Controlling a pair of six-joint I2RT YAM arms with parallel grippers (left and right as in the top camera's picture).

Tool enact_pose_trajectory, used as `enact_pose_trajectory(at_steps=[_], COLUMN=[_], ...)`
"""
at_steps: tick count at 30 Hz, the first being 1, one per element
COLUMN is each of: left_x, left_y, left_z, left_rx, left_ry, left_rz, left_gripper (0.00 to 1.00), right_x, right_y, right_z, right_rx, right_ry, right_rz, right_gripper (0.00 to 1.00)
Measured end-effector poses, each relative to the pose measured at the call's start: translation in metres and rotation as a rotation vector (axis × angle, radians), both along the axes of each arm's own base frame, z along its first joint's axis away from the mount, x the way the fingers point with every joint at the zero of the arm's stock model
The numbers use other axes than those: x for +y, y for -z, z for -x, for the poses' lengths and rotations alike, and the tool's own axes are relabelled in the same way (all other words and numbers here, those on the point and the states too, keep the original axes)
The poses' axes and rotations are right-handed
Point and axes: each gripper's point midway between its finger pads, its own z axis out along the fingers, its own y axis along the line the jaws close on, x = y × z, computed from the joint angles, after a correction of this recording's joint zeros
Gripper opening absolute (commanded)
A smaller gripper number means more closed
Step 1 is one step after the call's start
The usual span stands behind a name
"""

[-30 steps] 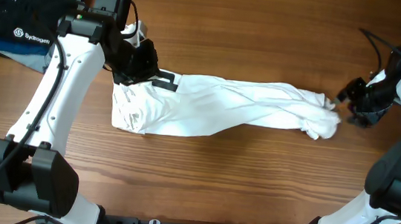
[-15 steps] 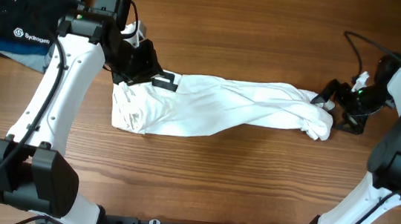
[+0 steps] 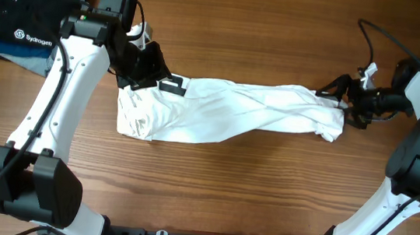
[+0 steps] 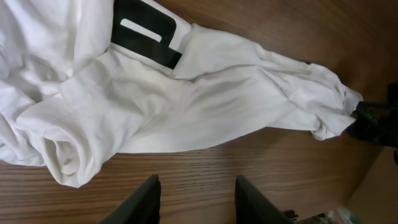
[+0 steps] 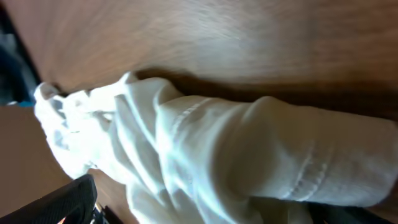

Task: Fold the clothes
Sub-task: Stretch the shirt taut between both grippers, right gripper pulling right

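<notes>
Across the middle of the overhead frame, the clothes (image 3: 234, 112) lie on the wooden table (image 3: 266, 29) as one long, wrinkled white bundle. It is broad at its left end and narrows into a twisted roll toward the right. A small black-and-white patch (image 3: 173, 85) sits on the upper edge near the left end.

My left gripper (image 3: 148, 70) hangs over that left end, just above the patch in the frame. From my left wrist, both fingertips (image 4: 151, 186) show at the bottom edge. They stand apart over bare wood with nothing between them, so this hand is released. The cloth fills the upper half of that view, its thick rolled fold at lower left and the patch at the top.

My right gripper (image 3: 342, 104) is at the far right tip of the bundle, with its jaws spread wide to either side of the cloth's end. From my right wrist, the bunched white end fills most of the picture, and one dark finger (image 5: 65, 202) shows at the lower left corner. This hand looks let go as well, though I cannot tell whether a fingertip touches the fabric.

At the upper left corner of the overhead frame lies a dark blue folded stack (image 3: 18, 11) with a white logo, well apart from the white garment.
</notes>
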Motion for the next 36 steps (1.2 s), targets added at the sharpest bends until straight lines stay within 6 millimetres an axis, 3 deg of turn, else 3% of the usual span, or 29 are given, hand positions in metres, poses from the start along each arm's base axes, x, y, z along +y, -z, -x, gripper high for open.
enact_pose_trajectory(at_steps=[3, 4, 5, 6, 7, 8, 9, 10, 13, 21, 26, 28, 30, 31, 36], left_x=[0.000, 0.000, 0.000, 0.000, 0.000, 0.000, 0.001, 0.001, 0.001, 0.001, 0.001, 0.001, 0.001, 0.001, 0.001], left_y=[0.000, 0.000, 0.000, 0.000, 0.000, 0.000, 0.000, 0.000, 0.000, 0.000, 0.001, 0.001, 0.001, 0.001, 0.001], left_z=[0.000, 0.000, 0.000, 0.000, 0.000, 0.000, 0.000, 0.000, 0.000, 0.000, 0.004, 0.005, 0.005, 0.005, 0.005], left_rx=[0.000, 0.000, 0.000, 0.002, 0.001, 0.000, -0.001, 0.000, 0.000, 0.000, 0.018, 0.022, 0.023, 0.023, 0.023], left_ry=[0.000, 0.000, 0.000, -0.003, -0.001, 0.000, 0.001, 0.000, 0.000, -0.001, -0.001, -0.001, -0.001, -0.001, -0.001], left_rz=[0.000, 0.000, 0.000, 0.001, 0.000, -0.003, -0.004, -0.004, -0.004, -0.003, -0.006, -0.006, -0.007, -0.007, -0.007], left_gripper=[0.30, 0.23, 0.17, 0.13, 0.13, 0.14, 0.20, 0.21, 0.27, 0.32, 0.35, 0.35, 0.35, 0.35, 0.35], right_x=[0.004, 0.005, 0.006, 0.006, 0.006, 0.007, 0.007, 0.007, 0.008, 0.007, 0.017, 0.021, 0.023, 0.025, 0.032], right_y=[-0.005, -0.006, -0.006, -0.007, -0.007, -0.008, -0.008, -0.008, -0.009, -0.007, 0.020, 0.020, 0.021, 0.026, 0.039], right_z=[-0.003, -0.004, -0.004, -0.004, -0.005, -0.006, -0.006, -0.007, -0.007, -0.010, -0.007, -0.008, -0.009, -0.011, -0.009], right_rx=[-0.042, -0.049, -0.053, -0.059, -0.067, -0.075, -0.079, -0.081, -0.087, -0.094, -0.016, -0.005, -0.004, 0.002, 0.044], right_ry=[-0.018, -0.021, -0.023, -0.026, -0.030, -0.033, -0.033, -0.034, -0.035, -0.031, -0.028, -0.016, -0.015, -0.015, -0.008], right_rz=[-0.032, -0.038, -0.043, -0.046, -0.048, -0.049, -0.052, -0.054, -0.058, -0.054, -0.090, -0.125, -0.129, -0.131, -0.158], right_gripper=[1.00, 0.99, 0.81, 0.46, 0.31, 0.30, 0.47, 0.58, 0.68, 0.47, 0.67, 0.56, 0.29, 0.05, 0.04])
